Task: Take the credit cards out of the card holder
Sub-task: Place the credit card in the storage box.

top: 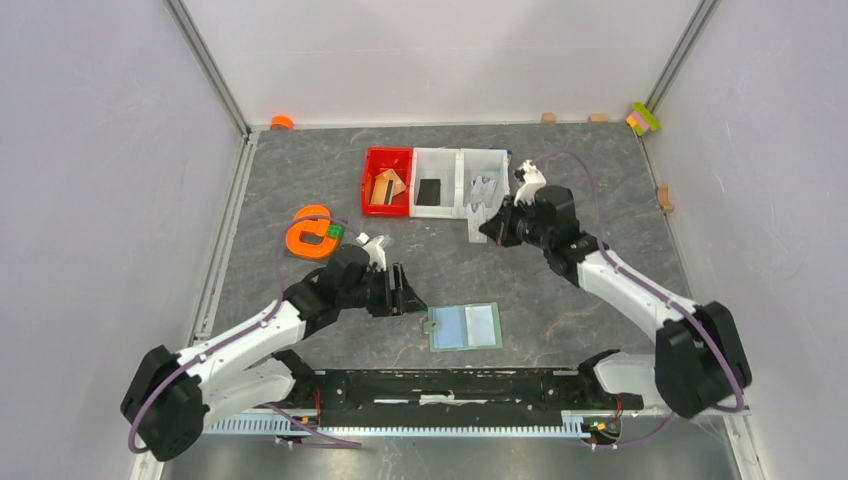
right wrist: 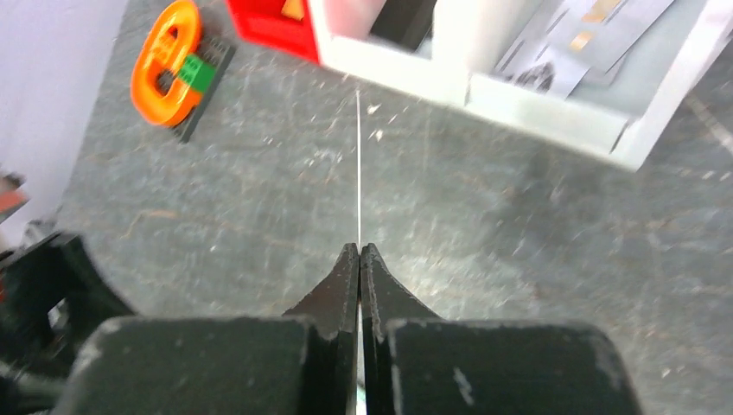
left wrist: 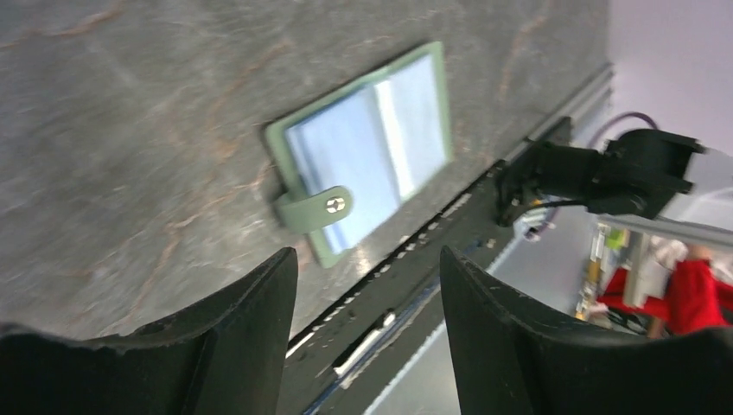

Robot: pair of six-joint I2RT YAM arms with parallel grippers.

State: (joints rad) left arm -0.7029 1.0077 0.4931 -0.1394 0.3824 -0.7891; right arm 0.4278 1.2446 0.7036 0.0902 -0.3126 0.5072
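The sage-green card holder (top: 463, 327) lies open and flat on the table near the front edge. In the left wrist view it (left wrist: 363, 147) shows pale blue-white pockets and its small tab (left wrist: 315, 207). I cannot tell whether a card is still inside. My left gripper (top: 405, 290) is open and empty, just left of the holder; in its own view (left wrist: 367, 285) the holder lies beyond the fingertips. My right gripper (top: 488, 228) is shut on a thin pale credit card (right wrist: 358, 173), seen edge-on, and holds it in front of the white bins (right wrist: 553, 112).
A red bin (top: 387, 180) holds a tan-gold card. A white bin (top: 432, 185) beside it holds a dark card, and another (top: 487, 185) holds pale cards. An orange ring on a black block (top: 312, 233) sits at the left. The arm rail (top: 450, 385) runs along the front edge.
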